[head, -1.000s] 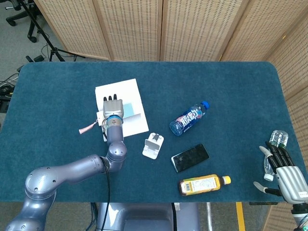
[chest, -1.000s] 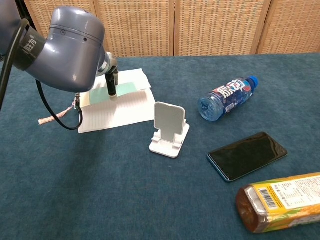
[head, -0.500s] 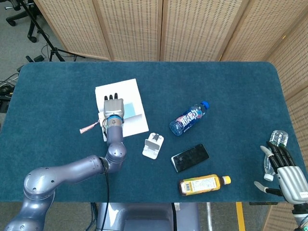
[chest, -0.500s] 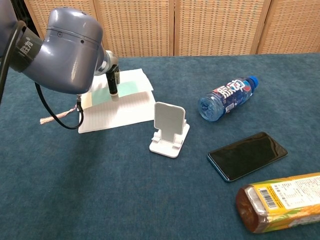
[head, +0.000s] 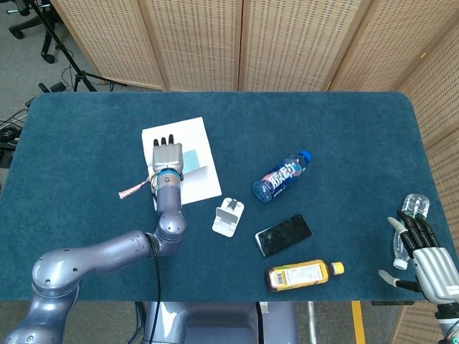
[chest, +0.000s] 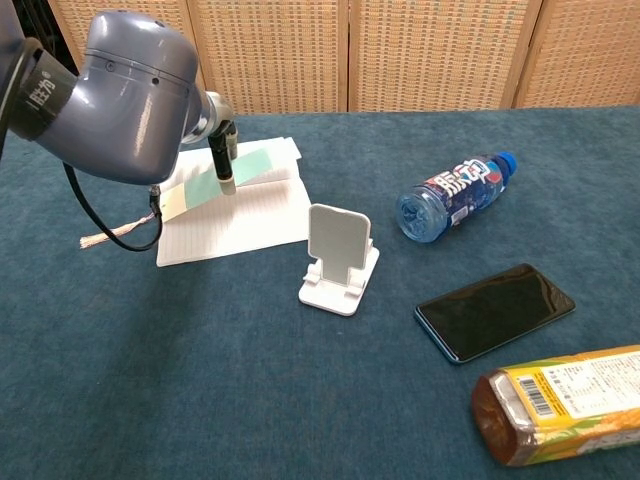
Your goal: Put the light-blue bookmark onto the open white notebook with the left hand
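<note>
On the dark blue table (head: 344, 129) we see a white phone stand (chest: 338, 258) standing upright, to the right of the left robot hand (head: 168, 155) and nearer the robot. Further right a clear water bottle (chest: 457, 194) with a blue cap lies on its side. A black phone (chest: 495, 311) lies flat to the right of the stand, and just beside it an amber drink bottle (head: 305, 274) with a yellow cap lies on its side. Wooden screens (head: 237, 43) stand behind the table.

head view overhead, chest view low, close

Three bottles (head: 282, 175), one phone (head: 283, 234)
</note>
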`<move>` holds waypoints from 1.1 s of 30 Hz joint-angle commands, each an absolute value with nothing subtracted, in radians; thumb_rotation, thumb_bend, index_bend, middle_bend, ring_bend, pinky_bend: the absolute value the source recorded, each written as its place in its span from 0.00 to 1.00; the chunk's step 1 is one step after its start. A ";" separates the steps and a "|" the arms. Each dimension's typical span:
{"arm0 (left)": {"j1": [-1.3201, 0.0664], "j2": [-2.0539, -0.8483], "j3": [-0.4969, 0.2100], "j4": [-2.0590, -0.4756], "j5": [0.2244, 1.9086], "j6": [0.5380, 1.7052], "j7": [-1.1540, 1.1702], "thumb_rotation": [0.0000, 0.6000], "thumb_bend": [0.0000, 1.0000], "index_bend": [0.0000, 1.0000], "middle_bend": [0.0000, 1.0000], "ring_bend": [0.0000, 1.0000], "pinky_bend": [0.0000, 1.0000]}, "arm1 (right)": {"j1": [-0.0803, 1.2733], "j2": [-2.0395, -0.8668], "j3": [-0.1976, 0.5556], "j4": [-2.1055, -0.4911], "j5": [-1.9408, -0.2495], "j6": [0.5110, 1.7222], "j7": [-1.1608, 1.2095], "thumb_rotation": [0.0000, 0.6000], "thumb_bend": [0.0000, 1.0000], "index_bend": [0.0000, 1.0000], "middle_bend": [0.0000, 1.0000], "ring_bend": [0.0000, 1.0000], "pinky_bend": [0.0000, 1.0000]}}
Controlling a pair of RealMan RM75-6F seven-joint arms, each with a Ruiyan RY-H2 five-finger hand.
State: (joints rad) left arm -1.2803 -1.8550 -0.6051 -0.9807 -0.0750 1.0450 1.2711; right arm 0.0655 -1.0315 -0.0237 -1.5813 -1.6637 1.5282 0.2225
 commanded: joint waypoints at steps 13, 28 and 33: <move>-1.274 -1.845 -0.598 -1.004 -0.065 1.043 1.256 1.00 0.16 0.31 0.00 0.00 0.00 | 0.064 -1.032 -0.023 -1.580 -1.666 1.534 0.224 1.00 0.00 0.00 0.00 0.00 0.00; -1.209 -1.773 -0.566 -1.185 0.014 1.023 1.152 1.00 0.16 0.31 0.00 0.00 0.00 | 0.064 -1.031 -0.022 -1.579 -1.662 1.533 0.227 1.00 0.00 0.00 0.00 0.00 0.00; -1.166 -1.724 -0.533 -1.283 0.066 1.022 1.102 1.00 0.16 0.31 0.00 0.00 0.00 | 0.063 -1.031 -0.021 -1.580 -1.662 1.533 0.224 1.00 0.00 0.00 0.00 0.00 0.00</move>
State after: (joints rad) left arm -1.1895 -1.7498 -0.5520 -1.2463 0.0393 1.0237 1.1281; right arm 0.0634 -1.0313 -0.0210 -1.5798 -1.6615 1.5334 0.2240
